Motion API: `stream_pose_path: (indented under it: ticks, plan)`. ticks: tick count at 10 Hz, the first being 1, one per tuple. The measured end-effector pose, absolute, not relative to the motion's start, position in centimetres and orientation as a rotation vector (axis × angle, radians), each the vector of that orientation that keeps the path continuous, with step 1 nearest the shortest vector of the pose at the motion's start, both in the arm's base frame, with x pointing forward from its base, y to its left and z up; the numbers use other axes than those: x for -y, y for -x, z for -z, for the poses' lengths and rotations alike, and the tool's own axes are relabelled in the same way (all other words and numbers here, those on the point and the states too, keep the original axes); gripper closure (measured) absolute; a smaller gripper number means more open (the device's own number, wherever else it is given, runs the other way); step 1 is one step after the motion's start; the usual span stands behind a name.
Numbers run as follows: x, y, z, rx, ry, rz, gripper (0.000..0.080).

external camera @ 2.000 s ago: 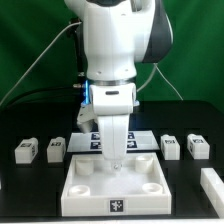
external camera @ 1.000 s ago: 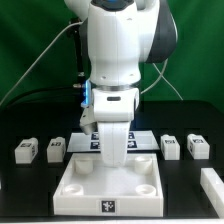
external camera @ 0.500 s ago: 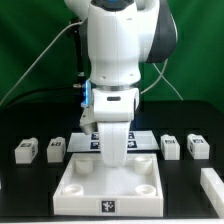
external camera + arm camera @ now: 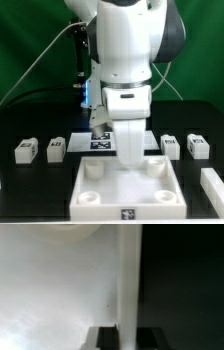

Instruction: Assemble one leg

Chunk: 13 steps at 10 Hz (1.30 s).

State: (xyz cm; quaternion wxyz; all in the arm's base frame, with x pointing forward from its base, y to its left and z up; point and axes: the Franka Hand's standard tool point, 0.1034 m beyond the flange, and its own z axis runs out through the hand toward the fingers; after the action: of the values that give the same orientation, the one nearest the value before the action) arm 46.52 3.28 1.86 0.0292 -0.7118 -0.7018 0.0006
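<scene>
The hand (image 4: 128,338) pinches one wall of the tray (image 4: 95,203), so the step in hand seems to be positioning the tray. A leg (image 4: 170,146) lies loose on the desk (image 4: 30,188), just beside it. Next, the hand should let go and reach for that leg.

Arm (image 4: 125,45) was logged as glossy white, with bulky rounded housings. A dark grey section (image 4: 172,35) was noted at the upper joint. A blue light (image 4: 87,93) was seen glowing at the base. Thin cables (image 4: 74,45) were seen behind. End effector (image 4: 128,339) was white-bodied, and its fingers (image 4: 104,339) were recorded as dark.
</scene>
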Motion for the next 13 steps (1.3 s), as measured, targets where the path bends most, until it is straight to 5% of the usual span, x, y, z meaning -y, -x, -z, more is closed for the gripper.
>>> stream_pose_path:
  ticks: [4, 11, 12, 13]
  plan:
    - [-6.8, -48.4, -1.7, 2.169, 2.179, 0.052, 0.0736]
    - [-6.9, -49.0, -1.1, 2.152, 2.181, 0.061, 0.0736]
    - [-6.9, -49.0, -1.1, 2.151, 2.181, 0.060, 0.0510]
    - [-6.9, -49.0, -1.1, 2.151, 2.182, 0.060, 0.0510]
